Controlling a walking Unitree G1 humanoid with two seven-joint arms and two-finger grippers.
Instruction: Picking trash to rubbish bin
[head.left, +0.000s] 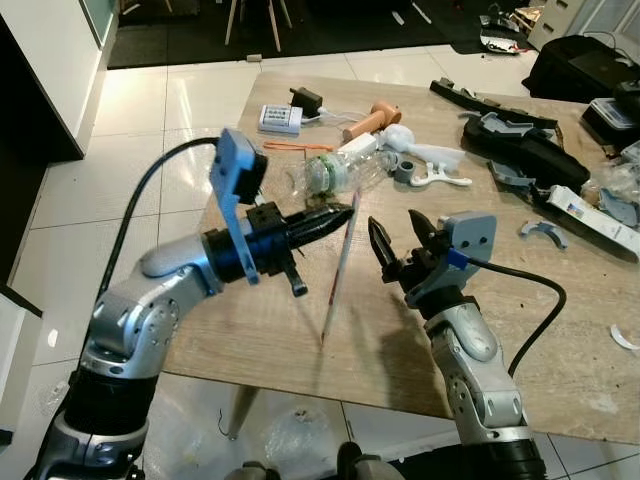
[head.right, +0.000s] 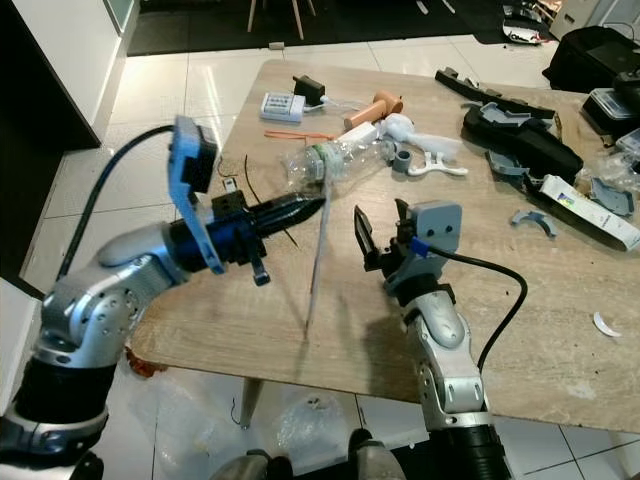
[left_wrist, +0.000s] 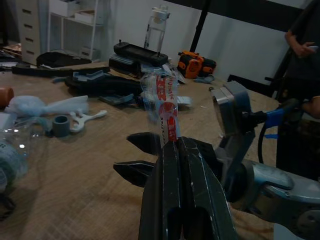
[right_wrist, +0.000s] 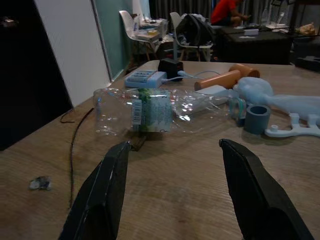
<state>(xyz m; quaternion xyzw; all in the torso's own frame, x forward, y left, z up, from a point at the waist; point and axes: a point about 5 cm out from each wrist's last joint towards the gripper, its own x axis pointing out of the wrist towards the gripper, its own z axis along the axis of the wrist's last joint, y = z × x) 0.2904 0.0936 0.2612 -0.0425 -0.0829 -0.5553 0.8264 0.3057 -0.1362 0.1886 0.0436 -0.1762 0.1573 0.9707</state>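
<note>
The left gripper is clamped tight on the upper end of a long thin wrapper, a clear strip with red print that hangs down from the fingertips and touches the table with its lower tip, slanting back toward the robot. The right gripper hovers just beside it, to the wrapper's right, fingers spread wide with nothing between them, and points across the table at a crushed clear bottle with a green and white label. That bottle lies on its side ahead of both grippers, near the left gripper's tips. Beyond the bottle sit a white charger and a black plug; to its right lie an orange-handled tool, a grey ring and a white plastic part. Well off to the right gripper's right are dark cases and a white box. In the left wrist view, a person stands behind the table.
</note>
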